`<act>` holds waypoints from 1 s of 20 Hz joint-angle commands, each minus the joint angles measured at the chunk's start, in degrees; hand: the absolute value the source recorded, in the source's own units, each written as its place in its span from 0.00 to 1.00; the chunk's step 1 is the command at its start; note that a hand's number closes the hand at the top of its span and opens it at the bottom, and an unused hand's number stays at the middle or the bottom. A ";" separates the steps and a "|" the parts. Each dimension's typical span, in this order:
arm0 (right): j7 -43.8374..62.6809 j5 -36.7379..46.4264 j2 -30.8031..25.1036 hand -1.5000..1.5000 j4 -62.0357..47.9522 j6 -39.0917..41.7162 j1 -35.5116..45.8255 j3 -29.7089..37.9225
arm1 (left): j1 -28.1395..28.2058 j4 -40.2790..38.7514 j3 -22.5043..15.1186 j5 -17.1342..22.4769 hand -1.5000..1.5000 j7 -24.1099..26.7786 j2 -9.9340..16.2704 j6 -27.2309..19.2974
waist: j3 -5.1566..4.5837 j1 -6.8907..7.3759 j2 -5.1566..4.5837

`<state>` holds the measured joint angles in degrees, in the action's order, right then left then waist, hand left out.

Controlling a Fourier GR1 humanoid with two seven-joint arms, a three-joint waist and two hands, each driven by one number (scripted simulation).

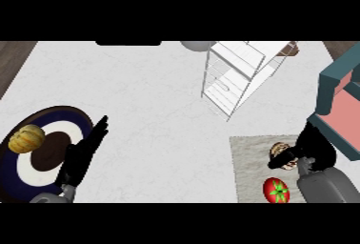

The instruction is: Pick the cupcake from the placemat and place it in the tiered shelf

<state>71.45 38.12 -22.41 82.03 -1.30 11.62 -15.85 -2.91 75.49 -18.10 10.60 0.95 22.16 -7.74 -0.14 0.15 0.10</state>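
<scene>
Cupcake (281,151) shows against the grey placemat (247,162) at the right of the surface (155,95), mostly covered by the robot's right hand (309,147). That hand comes in from the lower right and curls round the cupcake's right side; only the pale top and a sliver of the wrapper show to the left of the fingers, so whether it is holding the cupcake yet, and whether the cupcake has left the placemat, cannot be told.

Several things could go wrong from here. A red tomato (277,189) lies on the same placemat just below the cupcake, and a sideways drag instead of a clean lift could knock it or ruck the placemat. The white wire tiered shelf (235,78) stands well apart, toward the top of the view, and it looks tilted from this steep angle, with thin rails and open tiers. A hand arriving too low could strike the front rail, and a cupcake set near a tier's edge could tip through the gaps. The teal and pink object (341,107) at the right edge stands close to the arm's path, and a wide swing could brush it.

The left hand (84,152) rests with straight fingers beside the dark round plate (70,119) holding a yellow fruit (26,138), out of the way.
</scene>
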 commanded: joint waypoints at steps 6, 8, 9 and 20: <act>13.77 6.39 7.27 0.00 -2.03 4.39 1.15 0.25 | -2.34 -0.45 1.13 -0.41 0.50 -2.01 -1.79 -0.20 | 0.06 -0.29 0.00; 12.31 7.14 8.70 0.00 -6.84 3.01 2.35 1.66 | -1.16 -0.47 1.51 -0.75 0.50 -0.66 -0.63 0.70 | 0.10 0.22 -0.13; 10.80 5.98 6.78 0.00 -5.94 5.14 2.04 3.79 | 0.45 0.85 0.53 -1.74 0.50 -0.60 -1.84 -0.83 | 0.11 0.10 -0.03; -1.32 10.01 9.42 1.00 -13.03 6.00 2.99 7.93 | 2.76 2.49 4.02 -1.29 0.50 -0.46 -0.90 3.84 | 0.14 0.16 -0.11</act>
<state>66.42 46.77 -13.83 72.65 2.95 13.30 -8.34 -1.87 77.45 -15.50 9.15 -0.27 21.36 -5.45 -0.34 0.21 0.29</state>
